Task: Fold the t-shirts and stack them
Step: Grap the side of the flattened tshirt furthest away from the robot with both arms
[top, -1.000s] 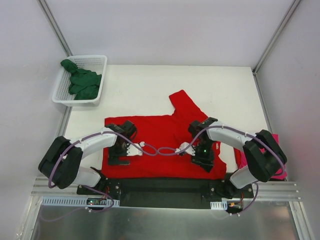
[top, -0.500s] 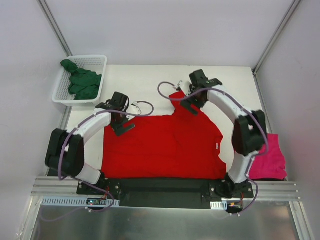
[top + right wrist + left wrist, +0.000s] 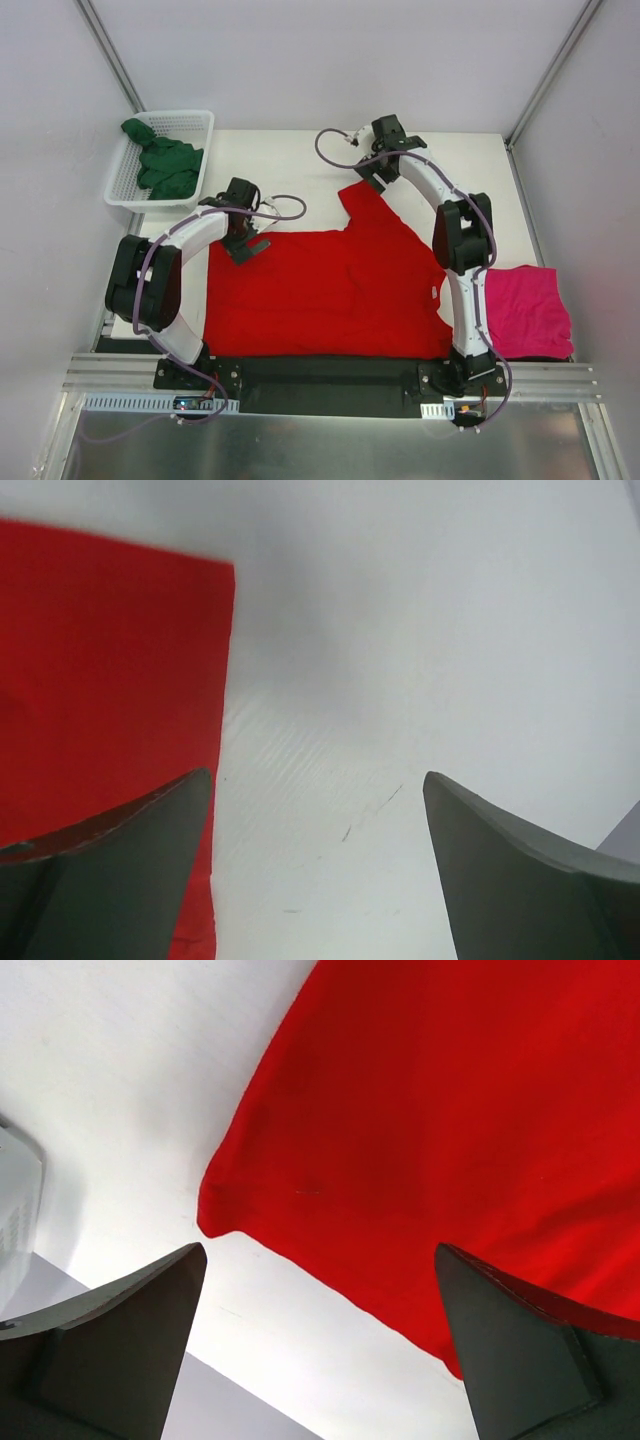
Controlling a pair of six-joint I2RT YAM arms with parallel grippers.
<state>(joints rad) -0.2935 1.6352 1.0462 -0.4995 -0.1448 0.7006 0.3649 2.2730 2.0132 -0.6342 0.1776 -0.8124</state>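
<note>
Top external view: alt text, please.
A red t-shirt lies spread flat on the table, with the left gripper and right gripper open at its far edge. A pink t-shirt lies at right; a green t-shirt sits in the basket.

The white table [image 3: 300, 165] carries a spread red t-shirt [image 3: 320, 295] and, rightward, a pink t-shirt [image 3: 525, 312].

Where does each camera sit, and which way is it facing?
Top external: above, behind the bases, looking down at the table; left arm and right arm show.
Left wrist: on the left arm, looking down at the red t-shirt's corner; open left gripper shows.
Right wrist: on the right arm, looking down at the shirt's edge and table; open right gripper shows.
Shared: all three see the red t-shirt.
</note>
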